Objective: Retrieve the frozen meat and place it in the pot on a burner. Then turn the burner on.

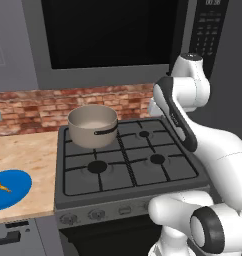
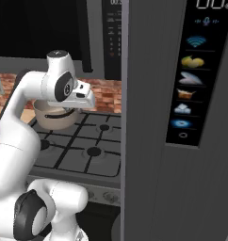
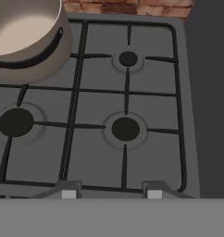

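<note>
The frozen meat (image 1: pixel 3 187) is a tiny orange-yellow morsel lying on a round blue plate (image 1: pixel 15 192) on the counter left of the stove. The beige-grey pot (image 1: pixel 93 125) with its dark side handle stands on the stove's back left burner; its rim and handle show at the upper left of the hand view (image 3: pixel 26 41), and it stands partly behind the hand in the right base view (image 2: pixel 50 120). My gripper (image 3: pixel 111 192) hovers above the right-hand burners (image 3: pixel 125 128), well right of the pot and far from the meat. Its fingertips (image 3: pixel 70 192) stand apart with nothing between them.
The black stove grate (image 1: pixel 128 160) has several burners, with a row of knobs (image 1: pixel 96 215) along its front edge. A tall grey fridge (image 2: pixel 172 141) with a control panel rises right beside the stove. A dark microwave (image 1: pixel 108 35) hangs above, before a brick backsplash (image 1: pixel 38 107).
</note>
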Robot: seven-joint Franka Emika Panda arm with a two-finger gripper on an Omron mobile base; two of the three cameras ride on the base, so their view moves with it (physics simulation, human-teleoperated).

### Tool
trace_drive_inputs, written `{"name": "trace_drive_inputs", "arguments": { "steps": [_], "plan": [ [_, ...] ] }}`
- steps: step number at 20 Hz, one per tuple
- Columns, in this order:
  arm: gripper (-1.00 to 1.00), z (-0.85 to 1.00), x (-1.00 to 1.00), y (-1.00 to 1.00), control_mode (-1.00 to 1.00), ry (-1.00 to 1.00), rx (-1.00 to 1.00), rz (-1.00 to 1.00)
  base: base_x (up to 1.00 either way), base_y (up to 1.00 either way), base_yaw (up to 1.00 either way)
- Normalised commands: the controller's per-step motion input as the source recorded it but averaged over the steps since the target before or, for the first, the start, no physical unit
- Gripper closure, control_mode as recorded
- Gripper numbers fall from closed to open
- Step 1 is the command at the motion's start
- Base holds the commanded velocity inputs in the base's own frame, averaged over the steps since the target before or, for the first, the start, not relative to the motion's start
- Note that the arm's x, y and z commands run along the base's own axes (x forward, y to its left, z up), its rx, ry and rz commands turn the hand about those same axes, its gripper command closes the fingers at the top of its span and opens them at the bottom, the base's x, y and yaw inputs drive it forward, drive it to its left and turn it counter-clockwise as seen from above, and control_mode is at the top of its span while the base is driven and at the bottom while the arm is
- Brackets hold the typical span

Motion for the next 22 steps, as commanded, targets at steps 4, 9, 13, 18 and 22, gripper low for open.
{"name": "trace_drive_inputs", "arguments": {
  "steps": [4, 9, 13, 18, 22],
  "plan": [
    [-1.0, -0.02, -0.07, 0.08, -1.0, 0.01, 0.0, 0.0, 0.0, 0.0, 0.0],
    [-1.0, -0.19, -0.19, 0.44, -1.0, 0.0, 0.05, -0.02, 0.0, 0.0, 0.0],
    [-1.0, -0.26, -0.16, 0.8, -1.0, 0.0, 0.02, -0.02, 0.0, 0.0, 0.0],
    [-1.0, -0.25, -0.16, 0.92, -1.0, 0.0, 0.04, -0.02, 0.0, 0.0, 0.0],
    [-1.0, -0.27, -0.04, 1.0, -1.0, 0.0, 0.01, 0.0, 0.0, 0.0, 0.0]
  ]
}}
